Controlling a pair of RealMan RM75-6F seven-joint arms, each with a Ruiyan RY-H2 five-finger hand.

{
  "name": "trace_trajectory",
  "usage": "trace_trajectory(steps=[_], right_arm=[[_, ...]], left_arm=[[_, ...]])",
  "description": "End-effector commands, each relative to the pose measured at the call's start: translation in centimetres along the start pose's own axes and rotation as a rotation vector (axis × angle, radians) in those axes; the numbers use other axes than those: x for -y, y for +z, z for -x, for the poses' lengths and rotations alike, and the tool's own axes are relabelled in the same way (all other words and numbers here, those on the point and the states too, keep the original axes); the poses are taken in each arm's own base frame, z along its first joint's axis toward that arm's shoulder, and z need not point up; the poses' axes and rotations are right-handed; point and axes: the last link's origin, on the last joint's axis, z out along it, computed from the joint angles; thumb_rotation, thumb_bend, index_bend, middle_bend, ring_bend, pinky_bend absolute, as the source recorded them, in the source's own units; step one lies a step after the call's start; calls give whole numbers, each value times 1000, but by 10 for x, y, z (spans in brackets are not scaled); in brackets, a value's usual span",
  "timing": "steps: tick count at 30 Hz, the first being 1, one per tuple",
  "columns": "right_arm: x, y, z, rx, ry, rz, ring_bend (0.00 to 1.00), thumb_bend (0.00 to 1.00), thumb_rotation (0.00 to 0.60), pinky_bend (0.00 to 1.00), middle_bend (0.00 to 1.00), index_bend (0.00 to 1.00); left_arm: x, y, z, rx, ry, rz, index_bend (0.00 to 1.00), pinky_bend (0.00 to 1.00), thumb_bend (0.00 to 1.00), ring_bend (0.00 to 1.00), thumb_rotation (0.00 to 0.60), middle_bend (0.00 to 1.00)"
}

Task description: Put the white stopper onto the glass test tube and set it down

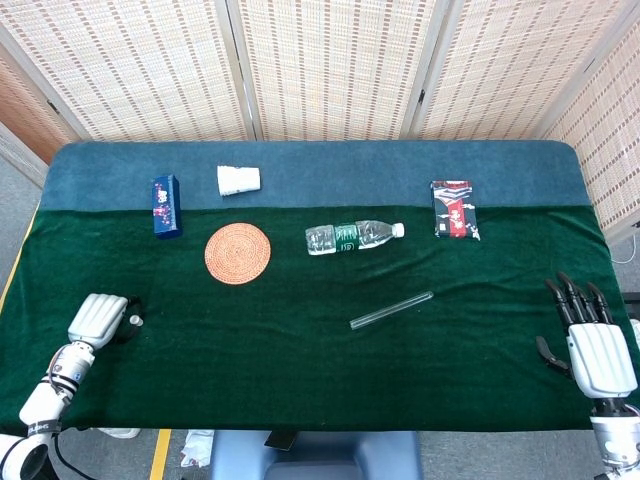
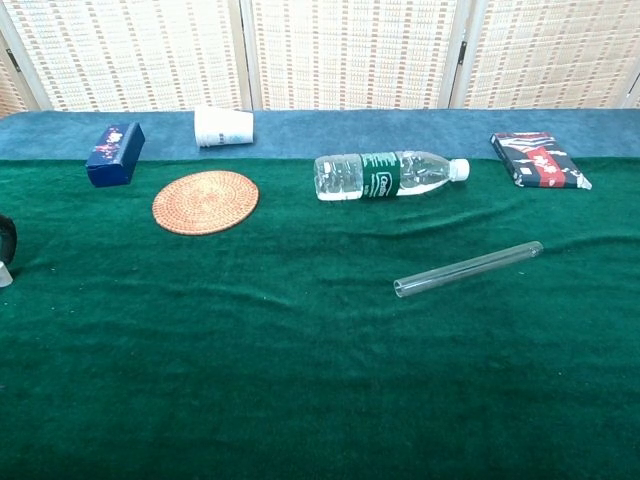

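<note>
The glass test tube [image 1: 391, 309] [image 2: 468, 269] lies on its side on the green cloth, right of centre, with nothing touching it. A small white stopper [image 1: 135, 320] [image 2: 3, 275] sits at the cloth's near left. My left hand [image 1: 97, 318] is right beside the stopper, fingers curled down toward it. In the chest view only one dark fingertip [image 2: 6, 236] shows, arched just above the stopper. Whether the fingers pinch the stopper is not clear. My right hand [image 1: 594, 340] hovers at the near right edge, far from the tube, with its fingers spread and nothing in it.
A plastic water bottle [image 1: 353, 236] lies behind the tube. A woven coaster [image 1: 238, 253], a blue box [image 1: 166, 205] and a tipped paper cup [image 1: 238, 180] are at the back left. A dark snack packet [image 1: 454, 209] lies at the back right.
</note>
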Motion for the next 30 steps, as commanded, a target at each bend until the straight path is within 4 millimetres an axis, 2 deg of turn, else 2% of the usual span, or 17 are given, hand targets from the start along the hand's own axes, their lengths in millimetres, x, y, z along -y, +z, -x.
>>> trace_trajectory(steps=[1,18,24,30], right_arm=[[0,0,0,0,0,0,113,420,600,0,50,0],[0,-1,0,2,1,4,122,420,600,5,56,0],[9,8,5,47,-22,-6,189,420,600,145,97,0],[36,23,18,102,-41,-107,416,420,600,356,268,0]], left_arm=[[0,1,0,1,-4,-1,503,824,411,908,600,1000],[1,1,2,-19,-8,-4,596,824,441,909,600,1000],[-6,-4,-9,-83,-18,28,612,824,442,909,600,1000],[-19,-11,-20,-148,-17,76,610,824,443,909,600,1000]])
